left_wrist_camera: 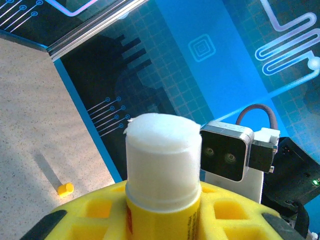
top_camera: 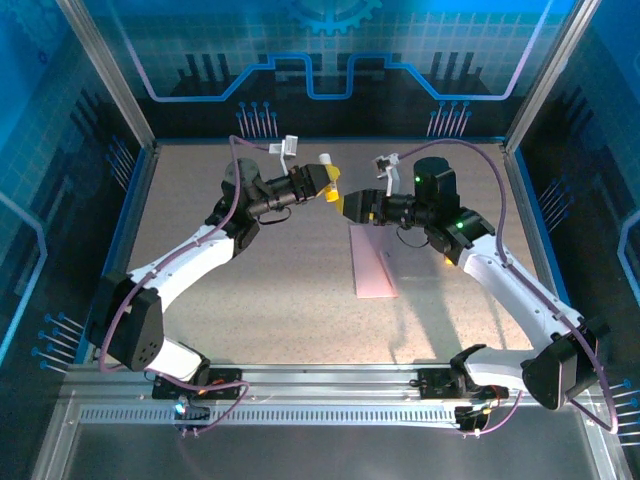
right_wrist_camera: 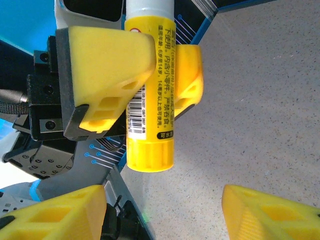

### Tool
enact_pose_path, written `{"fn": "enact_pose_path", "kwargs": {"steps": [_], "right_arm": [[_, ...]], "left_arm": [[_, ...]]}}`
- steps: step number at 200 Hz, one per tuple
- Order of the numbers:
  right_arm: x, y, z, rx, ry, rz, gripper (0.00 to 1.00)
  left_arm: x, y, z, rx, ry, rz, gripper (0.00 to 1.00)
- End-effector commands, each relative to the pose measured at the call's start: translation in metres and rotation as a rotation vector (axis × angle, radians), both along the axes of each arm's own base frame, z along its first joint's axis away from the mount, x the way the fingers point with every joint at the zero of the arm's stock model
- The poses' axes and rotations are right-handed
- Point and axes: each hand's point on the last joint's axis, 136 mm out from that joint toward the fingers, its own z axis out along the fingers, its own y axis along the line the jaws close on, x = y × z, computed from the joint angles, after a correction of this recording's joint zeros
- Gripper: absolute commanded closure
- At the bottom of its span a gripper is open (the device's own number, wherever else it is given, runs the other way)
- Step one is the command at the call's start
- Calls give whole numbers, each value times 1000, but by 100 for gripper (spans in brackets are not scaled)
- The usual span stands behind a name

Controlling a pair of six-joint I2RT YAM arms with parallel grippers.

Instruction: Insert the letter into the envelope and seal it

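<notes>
While the speckled tabletop (top_camera: 250, 300) carries the pink envelope (top_camera: 372, 265) right of centre, the left jaws clench a yellow glue stick (right_wrist_camera: 150, 100) higher in frame, right jaws gaping released beside it; a small yellow cap (left_wrist_camera: 65, 188) lies apart.

A glue stick (right_wrist_camera: 150, 100) is up off the table, above the far middle of the speckled beige surface (top_camera: 250, 300). It is uncapped, with a blunt white plug of glue (left_wrist_camera: 162, 145) standing out of its top. The yellow barrel carries black print and a barcode, and ends in a plain yellow twist base. A small yellow cap (left_wrist_camera: 65, 189) lies on the surface close to one blue-trimmed edge and throws a long shadow. Blue circuit-patterned wall panels (top_camera: 320, 60) enclose the surface. A slotted aluminium rail (top_camera: 330, 385) runs along its near edge.
</notes>
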Motion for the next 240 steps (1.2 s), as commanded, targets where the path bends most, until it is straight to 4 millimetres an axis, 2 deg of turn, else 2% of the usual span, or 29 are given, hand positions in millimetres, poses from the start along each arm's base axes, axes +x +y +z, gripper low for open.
{"fn": "enact_pose_path", "kwargs": {"steps": [1, 42, 98, 133, 189, 240], "right_arm": [[-4, 8, 2, -11, -28, 38, 37], [-2, 18, 7, -55, -67, 28, 44], [4, 38, 6, -128, -91, 32, 51], [11, 36, -1, -183, -71, 2, 53], [16, 17, -5, -265, -73, -90, 50], [19, 26, -6, -238, -68, -66, 48]], "left_arm": [[5, 4, -1, -19, 0, 24, 100], [9, 8, -8, 3, 32, 70, 100], [6, 10, -6, 12, 26, 75, 100], [5, 10, -4, 9, 22, 73, 100], [4, 12, -2, 30, 9, 82, 100], [4, 10, 2, 10, 12, 69, 100]]}}
